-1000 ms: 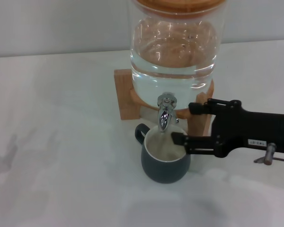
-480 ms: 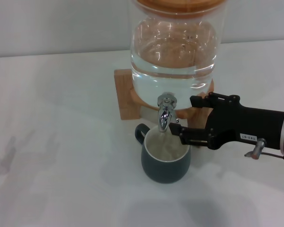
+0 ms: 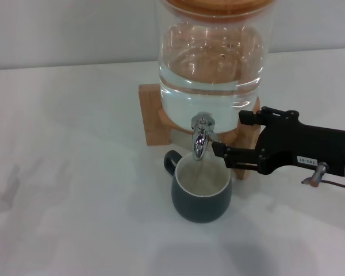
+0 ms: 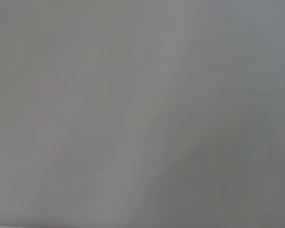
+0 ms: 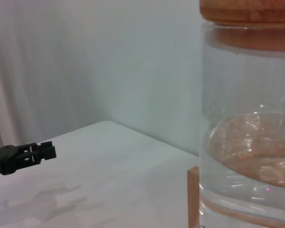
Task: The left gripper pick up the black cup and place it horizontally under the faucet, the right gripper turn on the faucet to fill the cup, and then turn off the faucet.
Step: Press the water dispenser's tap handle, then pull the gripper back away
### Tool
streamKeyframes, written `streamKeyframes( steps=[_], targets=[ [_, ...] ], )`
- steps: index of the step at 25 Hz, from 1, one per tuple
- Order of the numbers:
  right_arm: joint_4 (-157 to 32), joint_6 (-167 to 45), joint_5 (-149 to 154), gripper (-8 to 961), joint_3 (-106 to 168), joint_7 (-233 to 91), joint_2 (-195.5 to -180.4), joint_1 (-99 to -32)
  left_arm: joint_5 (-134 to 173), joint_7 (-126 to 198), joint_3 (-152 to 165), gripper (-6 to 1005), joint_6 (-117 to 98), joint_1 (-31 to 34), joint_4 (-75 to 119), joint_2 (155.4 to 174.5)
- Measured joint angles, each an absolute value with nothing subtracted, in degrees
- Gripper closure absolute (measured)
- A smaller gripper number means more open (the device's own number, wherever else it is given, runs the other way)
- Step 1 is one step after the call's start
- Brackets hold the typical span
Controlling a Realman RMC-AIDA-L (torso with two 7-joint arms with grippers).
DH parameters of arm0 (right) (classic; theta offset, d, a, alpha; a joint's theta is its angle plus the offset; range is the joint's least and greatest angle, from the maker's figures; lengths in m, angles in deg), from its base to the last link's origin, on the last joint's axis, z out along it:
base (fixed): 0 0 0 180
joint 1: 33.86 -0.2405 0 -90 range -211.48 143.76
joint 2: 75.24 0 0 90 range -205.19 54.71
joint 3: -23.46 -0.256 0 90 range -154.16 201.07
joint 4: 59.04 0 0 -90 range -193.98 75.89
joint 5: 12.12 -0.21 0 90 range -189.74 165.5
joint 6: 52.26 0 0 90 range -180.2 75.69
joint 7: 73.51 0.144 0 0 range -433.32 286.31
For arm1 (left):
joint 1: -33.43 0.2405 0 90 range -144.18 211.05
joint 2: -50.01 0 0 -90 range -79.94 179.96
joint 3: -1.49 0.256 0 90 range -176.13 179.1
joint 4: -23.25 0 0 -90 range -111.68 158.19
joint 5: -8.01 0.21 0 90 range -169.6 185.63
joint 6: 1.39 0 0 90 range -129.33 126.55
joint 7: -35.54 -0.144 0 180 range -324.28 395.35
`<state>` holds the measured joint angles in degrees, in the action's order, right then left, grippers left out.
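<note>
While the black cup stands upright on the white table, it sits right under the faucet, with its small handle turned toward the robot's left. The cup is white inside. The faucet is shiny and pokes out of the front of a big clear water jar, which rests on a wooden stand. The spout points down at the mouth of the cup — whether water is running cannot be told.

The right gripper reaches in from the robot's right side, level with the faucet. Its two black fingers are spread apart and hold nothing. One finger tip sits just beside the spout, above the cup's rim; the other finger is farther back, near the stand. A small white label shows on the black arm.

The left gripper is far off at the robot's left side, well apart from the cup — only a dark tip shows in the right wrist view, and whether its fingers are apart or together cannot be told.
</note>
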<state>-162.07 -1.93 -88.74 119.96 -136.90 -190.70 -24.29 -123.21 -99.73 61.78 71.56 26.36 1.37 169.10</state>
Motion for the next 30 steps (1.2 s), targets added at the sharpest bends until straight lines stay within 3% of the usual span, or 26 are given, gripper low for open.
streamKeyframes(
  steps=[30],
  targets=[
    [-160.7, -1.3, -87.8, 134, 115.2, -138.1, -190.44, -26.5, -123.3, -99.6, 61.8, 495, 72.1, 26.0, 1.4, 169.10]
  ],
)
